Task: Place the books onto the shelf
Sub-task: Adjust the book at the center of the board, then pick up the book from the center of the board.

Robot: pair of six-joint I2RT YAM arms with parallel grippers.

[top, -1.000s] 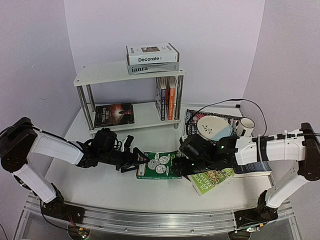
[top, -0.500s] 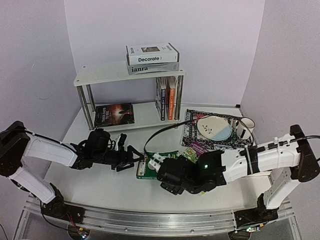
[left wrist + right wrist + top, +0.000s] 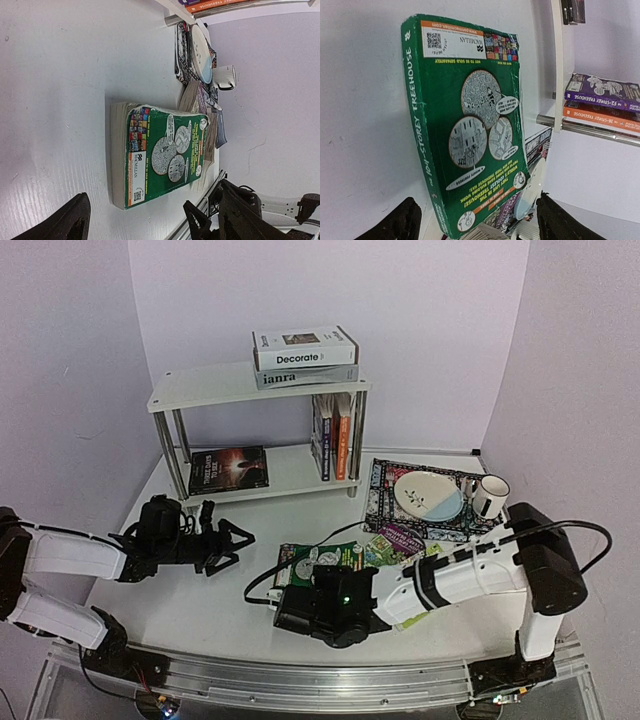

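Right gripper [image 3: 476,202] was wide open, holding nothing, jaws facing the green book [image 3: 320,562], which lay flat on the table [image 3: 190,615] in front of the shelf [image 3: 200,388]. Left gripper [image 3: 232,546] was also wide open and empty, front-left of the shelf. 2 books [image 3: 303,357] were stacked on the shelf's top.

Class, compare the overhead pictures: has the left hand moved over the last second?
Yes. The left hand has drawn back to the left, away from the green book, whose edge it reached earlier.
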